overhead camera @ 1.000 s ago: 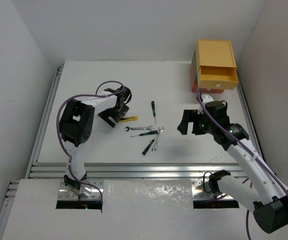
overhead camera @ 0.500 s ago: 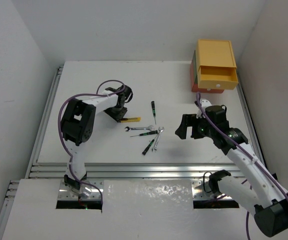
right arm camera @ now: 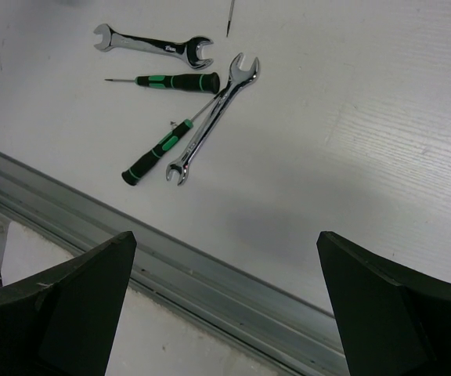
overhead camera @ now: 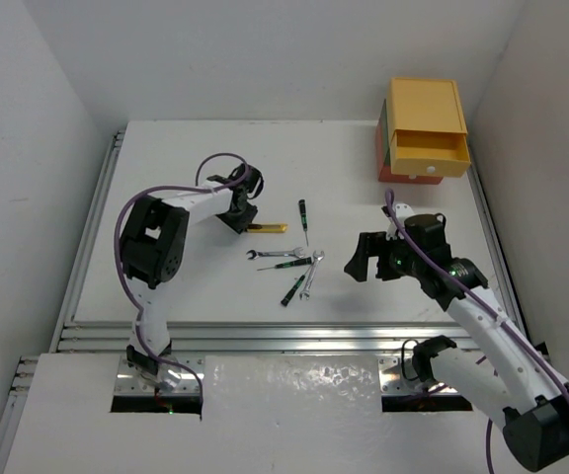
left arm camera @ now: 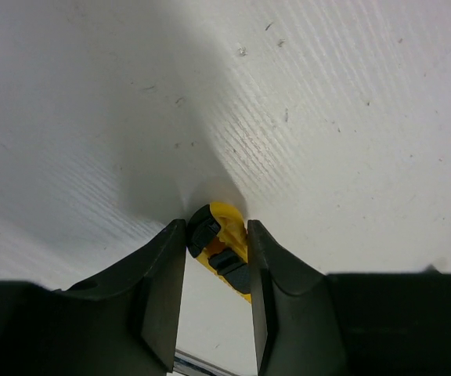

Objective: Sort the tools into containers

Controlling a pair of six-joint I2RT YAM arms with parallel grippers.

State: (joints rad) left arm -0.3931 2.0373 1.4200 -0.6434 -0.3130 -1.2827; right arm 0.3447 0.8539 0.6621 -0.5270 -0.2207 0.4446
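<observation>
My left gripper (overhead camera: 241, 211) (left arm camera: 216, 227) is shut on one end of the yellow-black utility knife (left arm camera: 224, 244) (overhead camera: 268, 228), left of the table's middle. The other tools lie in a loose cluster at the centre: two silver wrenches (right arm camera: 155, 44) (right arm camera: 214, 117) and black-green screwdrivers (right arm camera: 175, 81) (right arm camera: 156, 152), with one more thin screwdriver (overhead camera: 302, 213) a little farther back. My right gripper (overhead camera: 364, 259) (right arm camera: 225, 235) hovers open and empty just right of the cluster. The containers stand stacked at the back right: a yellow drawer (overhead camera: 428, 148) pulled out, with an orange-red one (overhead camera: 381, 150) beneath.
A metal rail (right arm camera: 210, 278) runs along the table's near edge, under my right gripper. White walls close in on the left, back and right. The left arm's purple cable (overhead camera: 126, 212) loops over the table.
The left gripper has closed on the utility knife and shifted it slightly right and back. The right arm has drifted a little nearer and to the left, still open.
</observation>
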